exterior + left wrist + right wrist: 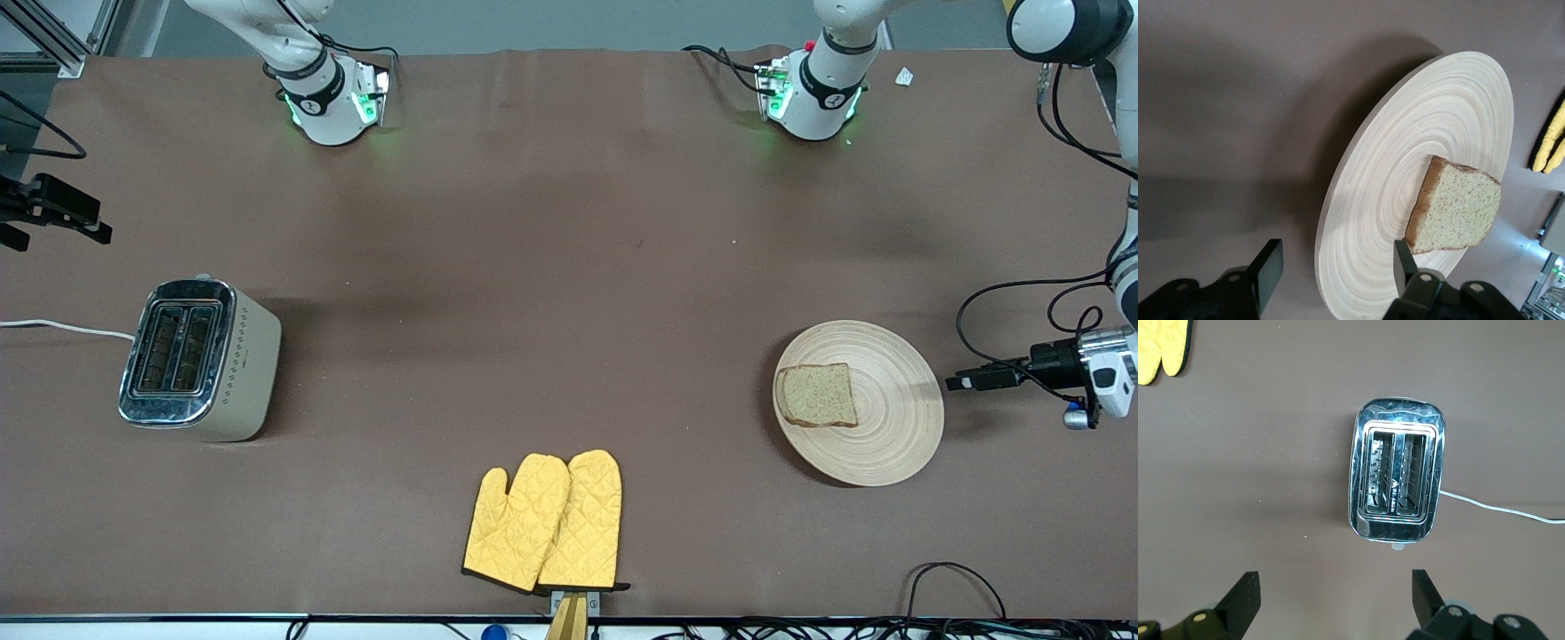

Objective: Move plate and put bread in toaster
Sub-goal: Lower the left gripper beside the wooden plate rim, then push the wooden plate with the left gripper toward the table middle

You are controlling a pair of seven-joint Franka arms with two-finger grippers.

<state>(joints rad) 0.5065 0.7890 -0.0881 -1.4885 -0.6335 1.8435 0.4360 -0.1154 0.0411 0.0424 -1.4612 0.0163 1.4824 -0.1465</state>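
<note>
Even, soft overhead light fills my table (569, 267), and the shadows it casts are faint: a dark crescent under the plate (889, 418) and a smudge beside the toaster (200, 360), whose chrome top throws back bright glare. From my left wrist the plate's near rim blurs and my own fingers (1265, 267) sit dark and out of focus. My arms' base lights glow green.

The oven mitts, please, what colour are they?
Yellow, quilted oven mitts with dark cuffs; front view shows best.
</note>
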